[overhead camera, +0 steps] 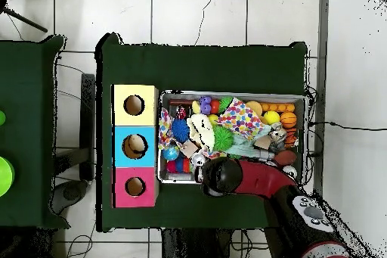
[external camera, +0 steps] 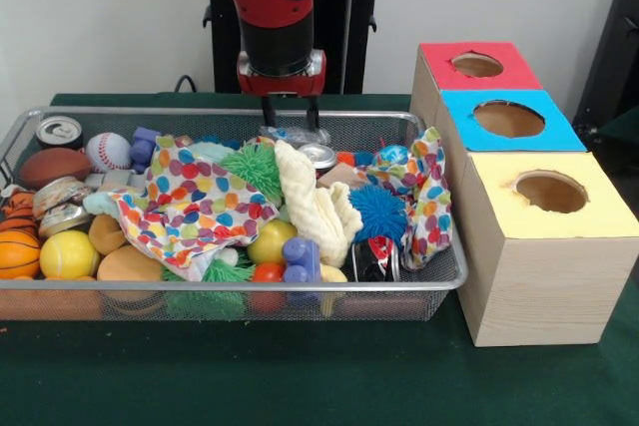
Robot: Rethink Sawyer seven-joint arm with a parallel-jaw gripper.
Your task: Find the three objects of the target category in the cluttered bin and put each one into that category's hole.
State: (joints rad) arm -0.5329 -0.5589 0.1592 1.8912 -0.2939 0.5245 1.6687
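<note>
A wire mesh bin [external camera: 451, 274] is heaped with clutter: a baseball [external camera: 108, 151], a football [external camera: 52, 166], a yellow ball [external camera: 68, 254], a silver can [external camera: 58, 131], a polka-dot cloth [external camera: 195, 202], a cream cloth [external camera: 312, 202], a green spiky ball [external camera: 255, 167] and a blue spiky ball [external camera: 379, 212]. My gripper [external camera: 290, 113] hangs open and holds nothing, just above the bin's far rim and a can top [external camera: 318, 155]. In the overhead view the arm's wrist [overhead camera: 217, 177] covers the gripper at the bin's [overhead camera: 234, 94] lower edge.
Three wooden boxes stand in a row beside the bin, each with a round hole in its top: red [external camera: 439, 67], blue [external camera: 459, 107], yellow [external camera: 599, 212]. In the overhead view they are yellow [overhead camera: 121, 105], blue [overhead camera: 121, 146] and red [overhead camera: 121, 187]. Green cloth covers the table [external camera: 300, 376].
</note>
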